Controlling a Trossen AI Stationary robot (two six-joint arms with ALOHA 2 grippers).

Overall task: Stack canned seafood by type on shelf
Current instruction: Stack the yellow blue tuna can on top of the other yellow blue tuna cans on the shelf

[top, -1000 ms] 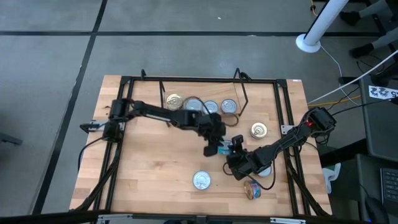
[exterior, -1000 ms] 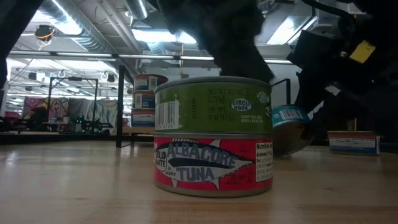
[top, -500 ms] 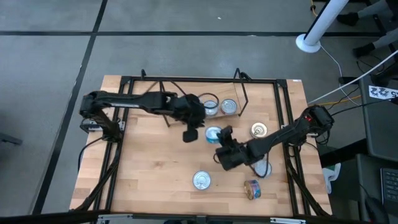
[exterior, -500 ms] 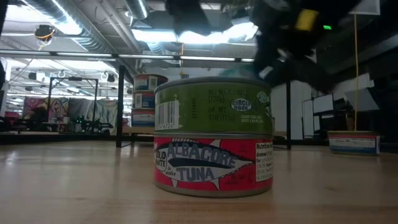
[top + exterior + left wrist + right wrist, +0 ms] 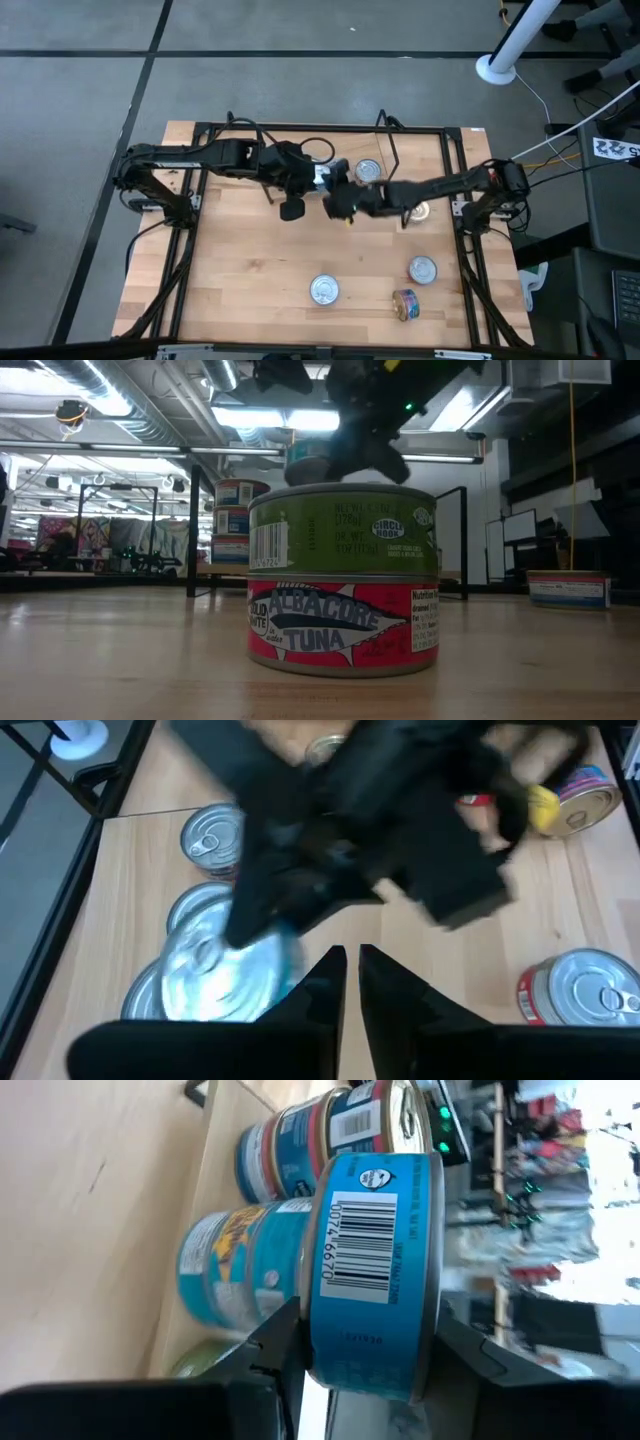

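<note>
From above, the right pincer (image 5: pixel 340 200) reaches across the bench (image 5: pixel 240 280) to the shelf (image 5: pixel 300 160) at the far side, beside the left pincer (image 5: pixel 293 208). Three more tins lie near the front edge, among them a silver-lid tin (image 5: pixel 324 290).

In the low view, a green tin (image 5: pixel 342 528) stands on a red tuna tin (image 5: pixel 342 624), and the arms are dark shapes above them.

In the left wrist view its fingers (image 5: pixel 318 982) are almost together and hold nothing.

In the right wrist view the pincer clamps a blue tin (image 5: pixel 372 1270) by its flat ends, close to the light-blue tins (image 5: pixel 240 1265) on the shelf. I think it should lower the tin level and centred on the same kind, then release.

Half a second ago the right pincer was lower on the bench, and the left one was wider.
</note>
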